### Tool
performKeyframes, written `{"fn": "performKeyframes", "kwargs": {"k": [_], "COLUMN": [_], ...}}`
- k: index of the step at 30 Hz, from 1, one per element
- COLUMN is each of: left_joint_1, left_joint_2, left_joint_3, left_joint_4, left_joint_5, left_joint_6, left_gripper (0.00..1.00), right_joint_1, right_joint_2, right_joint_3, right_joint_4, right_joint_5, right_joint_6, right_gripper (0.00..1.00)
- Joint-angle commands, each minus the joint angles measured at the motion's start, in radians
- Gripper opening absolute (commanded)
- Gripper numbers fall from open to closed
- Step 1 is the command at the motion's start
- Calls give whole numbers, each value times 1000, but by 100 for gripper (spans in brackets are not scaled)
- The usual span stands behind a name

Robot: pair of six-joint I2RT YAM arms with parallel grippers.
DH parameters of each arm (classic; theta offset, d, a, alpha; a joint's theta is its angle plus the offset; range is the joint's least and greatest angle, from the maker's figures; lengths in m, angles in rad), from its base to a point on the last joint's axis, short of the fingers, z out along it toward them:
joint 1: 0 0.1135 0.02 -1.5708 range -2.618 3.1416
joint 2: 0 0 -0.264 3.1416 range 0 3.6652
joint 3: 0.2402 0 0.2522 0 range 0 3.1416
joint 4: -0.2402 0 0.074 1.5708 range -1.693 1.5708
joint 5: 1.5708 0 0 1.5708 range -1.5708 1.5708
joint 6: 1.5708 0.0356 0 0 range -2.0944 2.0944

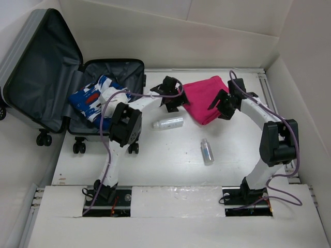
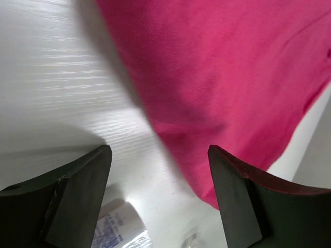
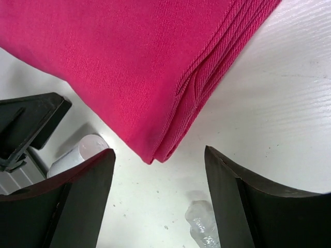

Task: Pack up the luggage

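Note:
The luggage lies open at the far left, lid raised, with a blue and white patterned cloth in its lower half. A folded pink cloth lies on the white table between my two grippers. My left gripper hovers open at the pink cloth's left edge, with nothing held between its fingers. My right gripper stands open just off the pink cloth's folded corner, holding nothing.
A white bottle lies on the table below the left gripper. A clear plastic bottle lies nearer the front. White walls enclose the table at the back and right.

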Motion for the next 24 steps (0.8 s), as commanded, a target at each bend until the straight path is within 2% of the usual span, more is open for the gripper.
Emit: {"fn": "performKeyframes", "kwargs": {"k": [1,7,10,11,13,14,17,18,20,24], "left_joint_1": [-23,-72,-83,-83,-83,-83,-83,-83,-83,-74], "left_joint_2": [25,157,202,211,245,254,254,243,199,161], "left_joint_3": [1,213,246,257,284,319,343,343,343,474], "left_joint_4": [68,-24,-47,-47,-47,-47,-15,5,53,100], "left_joint_5": [88,89,43,20,-1,-29,-41,-41,-32,-8], "left_joint_6": [-11,-31,-55,-70,-80,-80,-80,-80,-92,-83], "left_gripper": [73,75,69,59,49,25,5,0,0,0], "right_joint_1": [0,0,0,0,0,10,20,29,29,20], "right_joint_2": [-51,-69,-93,-93,-121,-130,-187,-207,-273,-394], "right_joint_3": [-1,-22,-9,-8,25,36,67,77,77,65], "right_joint_4": [35,35,35,35,21,4,-23,-37,-48,-59], "right_joint_5": [-15,-34,-46,-55,-67,-67,-86,-86,-96,-96], "right_joint_6": [-32,-32,-32,-32,-32,-32,-32,-32,-21,-12], "right_gripper": [76,76,76,76,76,76,76,76,76,76]}}
